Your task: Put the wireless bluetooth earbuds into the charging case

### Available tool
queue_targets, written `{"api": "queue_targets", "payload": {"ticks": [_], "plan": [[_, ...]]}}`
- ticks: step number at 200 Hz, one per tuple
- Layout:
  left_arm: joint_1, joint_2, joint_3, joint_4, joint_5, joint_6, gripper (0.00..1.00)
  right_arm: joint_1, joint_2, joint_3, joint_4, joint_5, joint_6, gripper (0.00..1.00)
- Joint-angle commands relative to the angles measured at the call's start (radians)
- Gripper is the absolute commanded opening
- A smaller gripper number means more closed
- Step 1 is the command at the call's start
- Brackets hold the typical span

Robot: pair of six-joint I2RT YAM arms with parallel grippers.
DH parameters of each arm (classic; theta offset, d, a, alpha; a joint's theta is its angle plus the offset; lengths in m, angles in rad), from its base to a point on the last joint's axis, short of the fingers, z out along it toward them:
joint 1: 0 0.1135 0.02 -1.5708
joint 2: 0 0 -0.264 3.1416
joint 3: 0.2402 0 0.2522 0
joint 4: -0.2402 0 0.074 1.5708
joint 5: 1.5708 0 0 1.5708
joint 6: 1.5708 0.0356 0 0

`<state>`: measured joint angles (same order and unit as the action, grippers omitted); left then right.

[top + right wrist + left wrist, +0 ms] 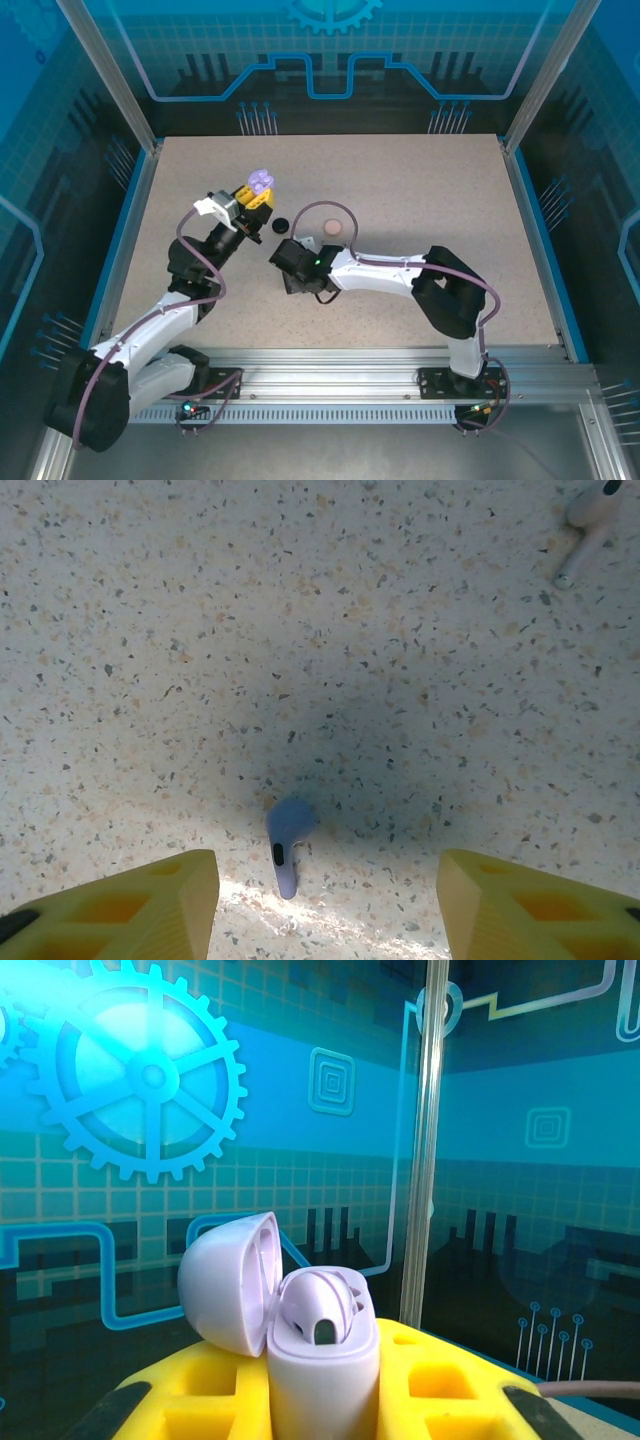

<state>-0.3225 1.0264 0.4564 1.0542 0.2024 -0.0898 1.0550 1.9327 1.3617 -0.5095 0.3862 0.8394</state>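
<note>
Lilac and glossy, one stemmed earbud lies on the speckled table between the parted, empty jaws of the right gripper, touching neither (light and slippery by the look of it, best pinched across its bulbous head). Farther off rests a pale earbud. Beyond it the left gripper clamps the open charging case.

- Lilac charging case: rounded, glossy, standing upright. The lid is hinged open to the left.
- Seated lilac earbud: sits in the open case with its dark oval facing the camera.
- Loose lilac earbud: lies flat on the speckled table at lower centre of the right wrist view, stem pointing down-frame.
- Pale earbud: lies on the table in the upper right corner, stem toward lower left.
</note>
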Motion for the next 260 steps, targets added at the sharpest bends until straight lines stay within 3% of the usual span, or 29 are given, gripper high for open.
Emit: {"api": "queue_targets", "payload": {"ticks": [1, 93, 260], "plan": [[0.010, -0.015, 0.006, 0.017, 0.006, -0.026, 0.00, 0.012, 0.027, 0.041, -0.036, 0.019, 0.020, 0.60], [0.010, -0.024, 0.016, 0.032, 0.067, -0.027, 0.00, 0.005, 0.059, 0.056, -0.055, 0.029, 0.044, 0.56], [0.010, -0.021, 0.016, 0.030, 0.071, -0.018, 0.00, 0.010, 0.170, 0.139, -0.084, 0.009, 0.054, 0.46]]}}
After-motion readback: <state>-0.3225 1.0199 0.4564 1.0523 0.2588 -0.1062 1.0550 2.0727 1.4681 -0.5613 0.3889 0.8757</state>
